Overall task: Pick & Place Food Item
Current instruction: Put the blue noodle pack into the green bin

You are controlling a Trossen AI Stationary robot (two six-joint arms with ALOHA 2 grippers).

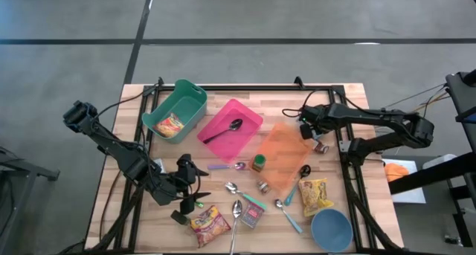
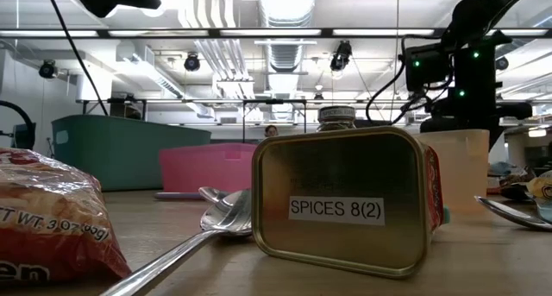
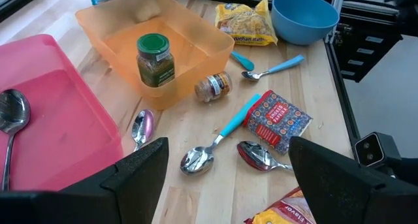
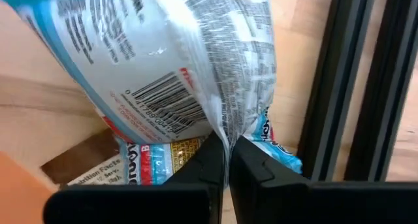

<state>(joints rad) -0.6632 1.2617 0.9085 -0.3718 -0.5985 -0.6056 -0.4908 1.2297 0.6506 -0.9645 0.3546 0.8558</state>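
A white and blue food packet [image 4: 163,67] with a barcode fills the right wrist view. My right gripper [image 4: 227,145] is shut on it, at the table's far right beside the orange bin [image 1: 286,157]; the high view shows that gripper [image 1: 312,133] pointing steeply down. My left gripper [image 1: 193,189] hangs open over the near left of the table, with nothing between its fingers [image 3: 137,178]. A red and yellow noodle packet [image 1: 210,225] and a yellow one [image 1: 315,195] lie flat on the wood. My right gripper pinches a raised crease of the packet's printed wrapper [image 4: 225,127] between its two fingertips. The fingers come from above, slanting steeply down. I cannot tell whether the packet is clear of the table.
A teal bin [image 1: 175,110] holding a yellow packet and a pink bin [image 1: 232,126] holding a black spoon stand at the far side. A green-lidded jar [image 3: 155,61], a small tipped jar [image 3: 213,86], a spice tin [image 2: 345,201], several spoons and a blue bowl [image 1: 331,229] crowd the near middle.
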